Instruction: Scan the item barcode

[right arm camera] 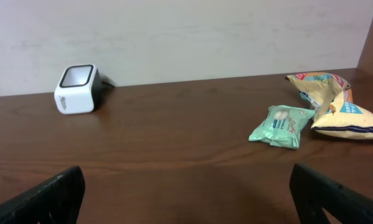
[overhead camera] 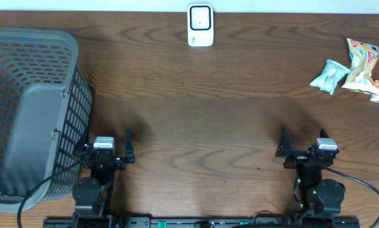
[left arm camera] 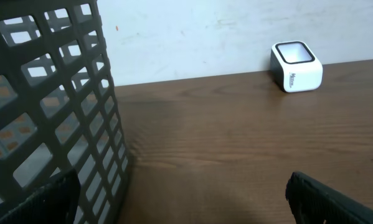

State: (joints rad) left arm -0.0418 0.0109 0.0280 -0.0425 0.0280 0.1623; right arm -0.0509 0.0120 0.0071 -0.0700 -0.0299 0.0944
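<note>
left hand (overhead camera: pixel 105 137) and right hand (overhead camera: pixel 304 134) gape (empty).

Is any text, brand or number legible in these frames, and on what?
Nothing can be read.
On the scanner: dark lettering on its side, too blurred.
On the yellow snack bag: coloured print, too blurred.
On the green packet: a red mark, too small.

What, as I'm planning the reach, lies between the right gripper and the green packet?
Nothing: the right wrist view shows only bare table between the right gripper and the green packet.
</note>
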